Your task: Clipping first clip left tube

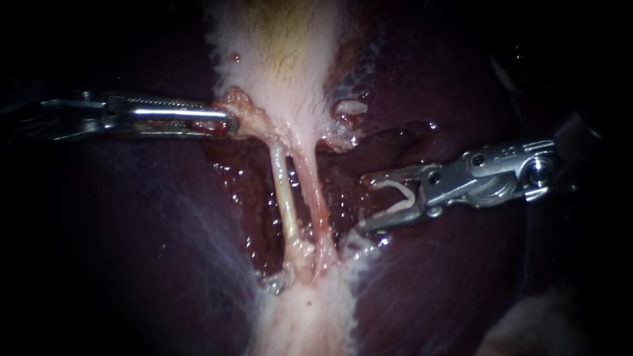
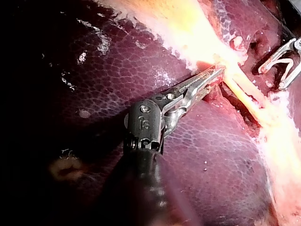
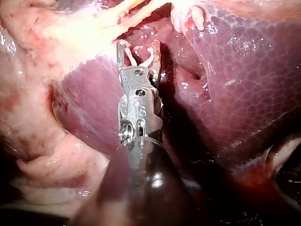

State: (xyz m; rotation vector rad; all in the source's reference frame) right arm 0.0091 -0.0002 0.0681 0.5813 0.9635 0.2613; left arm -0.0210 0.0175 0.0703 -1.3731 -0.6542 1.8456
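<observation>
Two tubes run down from the pale gallbladder (image 1: pixel 283 59): the left tube (image 1: pixel 285 198) is yellowish-white, the right tube (image 1: pixel 316 198) pinker. My left instrument (image 1: pixel 224 123) is shut on reddish tissue at the gallbladder's lower edge, just left of the tubes' upper ends; the left wrist view shows its jaws (image 2: pixel 214 75) closed on that tissue. My right instrument (image 1: pixel 366 203) stands right of both tubes, apart from them. Its jaws are spread wide, and between them sits a white clip (image 1: pixel 402 198), which both jaws touch. The right wrist view shows the instrument (image 3: pixel 138 49) and the clip (image 3: pixel 141 60) short of the tubes.
Dark red liver (image 1: pixel 132 231) surrounds the dissected bed. Wet raw tissue (image 1: pixel 250 191) lies behind the tubes. A fatty white band (image 1: pixel 310 316) continues below where the tubes merge. A small pale tag (image 1: pixel 349 109) hangs right of the gallbladder.
</observation>
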